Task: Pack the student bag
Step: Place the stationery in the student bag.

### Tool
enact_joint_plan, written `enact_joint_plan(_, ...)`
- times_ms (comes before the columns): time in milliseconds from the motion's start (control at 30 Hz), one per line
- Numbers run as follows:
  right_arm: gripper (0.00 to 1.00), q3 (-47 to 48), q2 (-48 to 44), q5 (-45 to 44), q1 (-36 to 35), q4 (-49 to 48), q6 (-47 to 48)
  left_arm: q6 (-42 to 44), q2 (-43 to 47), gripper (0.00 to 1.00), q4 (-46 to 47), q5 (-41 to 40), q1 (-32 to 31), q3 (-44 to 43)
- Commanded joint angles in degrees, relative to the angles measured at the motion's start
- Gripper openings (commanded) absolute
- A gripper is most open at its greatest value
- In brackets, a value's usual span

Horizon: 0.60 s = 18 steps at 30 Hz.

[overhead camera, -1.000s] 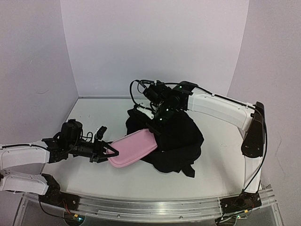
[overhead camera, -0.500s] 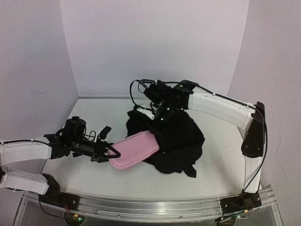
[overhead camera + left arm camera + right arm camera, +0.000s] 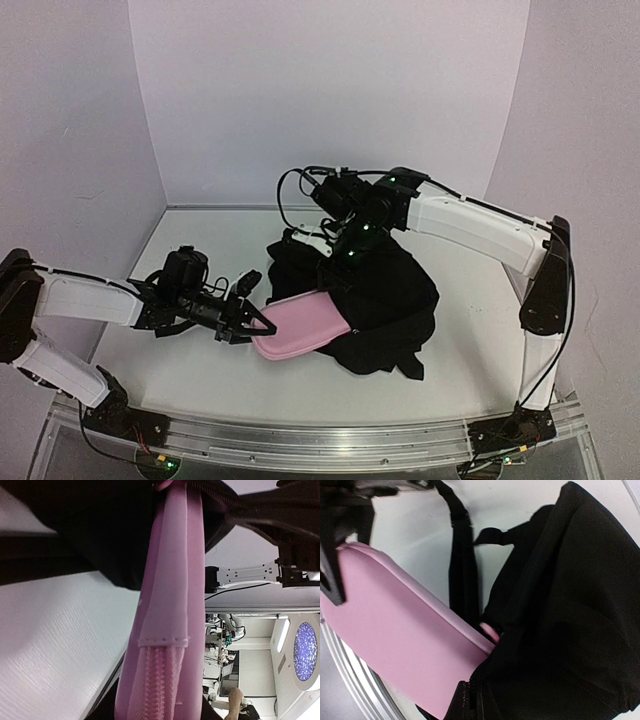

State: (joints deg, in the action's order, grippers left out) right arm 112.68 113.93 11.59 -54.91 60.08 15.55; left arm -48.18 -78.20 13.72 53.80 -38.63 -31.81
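Observation:
The student bag [image 3: 390, 300] is a soft black backpack lying mid-table, its mouth facing left. A pink pencil case [image 3: 300, 325] sticks out of that mouth, its far end inside the bag. My left gripper [image 3: 258, 325] is shut on the case's near end. In the left wrist view the pencil case [image 3: 172, 605] runs up from my jaws into the student bag [image 3: 100, 530]. My right gripper [image 3: 335, 272] is shut on the bag's upper edge by the zip [image 3: 470, 695] and holds it up. The right wrist view shows the pencil case [image 3: 395, 645] passing under the bag's fabric [image 3: 565, 605]; the right fingers show at the bottom edge.
The white table [image 3: 180, 250] is walled at the back and on both sides. A metal rail [image 3: 300, 440] runs along the near edge. Black straps trail from the bag at its front right [image 3: 405, 365] and behind the case [image 3: 462, 565].
My left arm has reached further right, pushing the pink pencil case deeper into the bag's mouth. The right gripper has kept its hold and shifted slightly right.

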Motion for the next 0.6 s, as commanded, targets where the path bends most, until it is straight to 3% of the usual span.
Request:
enact_joint_plan(0, 0.0, 2.3, -4.1, 12.9, -2.9, -7.1, -1.5, -7.3, -3.5, 0.0, 25.3, -2.5, -0.4, -1.6)
enact_joint_plan(133, 0.0, 2.2, -3.6, 14.7, -2.9, -7.2, -3.4, -11.5, -4.7, 0.0, 33.6, -8.0, -0.5, 0.0)
enact_joint_plan(400, 0.0, 5.7, -0.9, 15.5, -2.9, -7.1, -5.1, -5.6, -9.2, 0.0, 22.1, -13.9, -4.0, -10.8)
enact_joint_plan(567, 0.0, 7.4, 0.0, 14.4, -2.9, -7.2, -5.2, -6.1, -14.8, 0.03, 23.9, -17.8, -5.8, -14.5)
